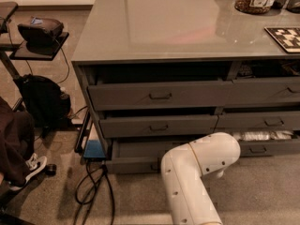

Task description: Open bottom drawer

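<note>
The bottom drawer (133, 164) is the lowest one in the left stack of the grey cabinet. It stands pulled out a little, and a strip of its bare grey tray shows above the low front. My white arm (197, 172) rises from the lower edge of the view and bends toward the right end of that drawer front. The gripper is hidden behind the arm's elbow, somewhere by the drawer's handle. The handle is mostly covered by the arm too.
Two taller drawers (157, 96) above sit slightly ajar. The right bottom drawer (262, 137) shows white packets. Black cables (93, 189) and a blue box (94, 149) lie on the floor at the cabinet's left corner. A backpack (44, 100) and a stand (40, 32) are further left.
</note>
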Robot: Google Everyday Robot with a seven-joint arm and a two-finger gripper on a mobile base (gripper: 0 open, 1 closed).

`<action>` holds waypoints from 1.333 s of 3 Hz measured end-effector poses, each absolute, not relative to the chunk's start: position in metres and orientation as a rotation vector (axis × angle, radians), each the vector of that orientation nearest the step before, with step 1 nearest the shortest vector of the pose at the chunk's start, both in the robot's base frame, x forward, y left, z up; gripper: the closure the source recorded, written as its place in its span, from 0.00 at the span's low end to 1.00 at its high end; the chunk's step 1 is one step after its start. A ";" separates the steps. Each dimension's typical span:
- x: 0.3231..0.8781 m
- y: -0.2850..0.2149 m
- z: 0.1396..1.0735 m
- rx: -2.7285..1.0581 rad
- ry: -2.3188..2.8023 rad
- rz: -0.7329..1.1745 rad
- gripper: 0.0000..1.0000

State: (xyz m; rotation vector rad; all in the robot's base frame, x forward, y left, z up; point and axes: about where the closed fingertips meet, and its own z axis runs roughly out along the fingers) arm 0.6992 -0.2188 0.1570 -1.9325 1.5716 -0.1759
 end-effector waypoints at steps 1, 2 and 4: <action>0.678 -0.219 0.155 -1.932 1.550 -0.128 1.00; 0.678 -0.219 0.155 -1.932 1.550 -0.128 1.00; 0.663 -0.217 0.157 -1.956 1.561 -0.127 1.00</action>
